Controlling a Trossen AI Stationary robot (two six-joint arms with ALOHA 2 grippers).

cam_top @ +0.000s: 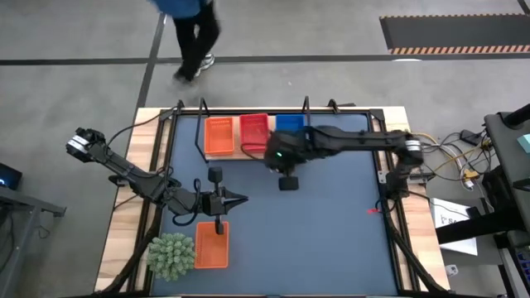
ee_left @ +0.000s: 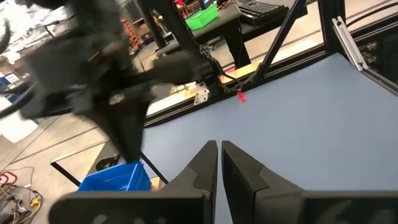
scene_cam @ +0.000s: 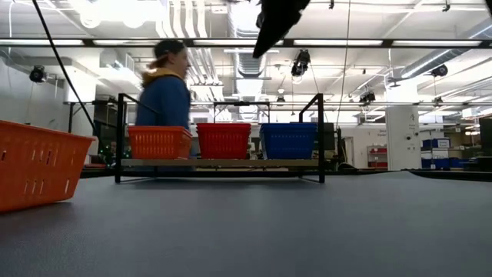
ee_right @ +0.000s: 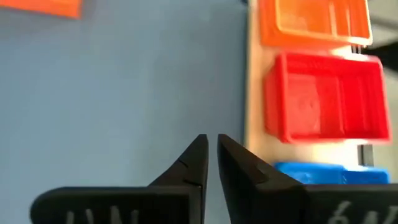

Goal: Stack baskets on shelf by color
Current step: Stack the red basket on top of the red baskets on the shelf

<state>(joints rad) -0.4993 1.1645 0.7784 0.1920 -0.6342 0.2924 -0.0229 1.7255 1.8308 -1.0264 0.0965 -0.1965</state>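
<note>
Three baskets sit side by side on the wooden shelf (cam_top: 248, 152) at the table's far edge: orange (cam_top: 219, 135), red (cam_top: 254, 128) and blue (cam_top: 289, 122). The low view shows them too: orange (scene_cam: 159, 142), red (scene_cam: 224, 140), blue (scene_cam: 288, 140). Another orange basket (cam_top: 211, 246) rests on the dark-blue mat near the near edge. My right gripper (cam_top: 287, 183) hangs shut high above the mat, just in front of the shelf, pointing down (ee_right: 211, 140). My left gripper (cam_top: 242, 199) is shut, level, pointing toward the table's right, above the near orange basket (ee_left: 219, 146).
A green spiky plant ball (cam_top: 171, 254) lies beside the near orange basket. A person (cam_top: 190, 33) walks past beyond the table's far edge. The shelf's black wire frame (scene_cam: 119, 135) stands upright. The middle and right of the mat (cam_top: 331, 223) are bare.
</note>
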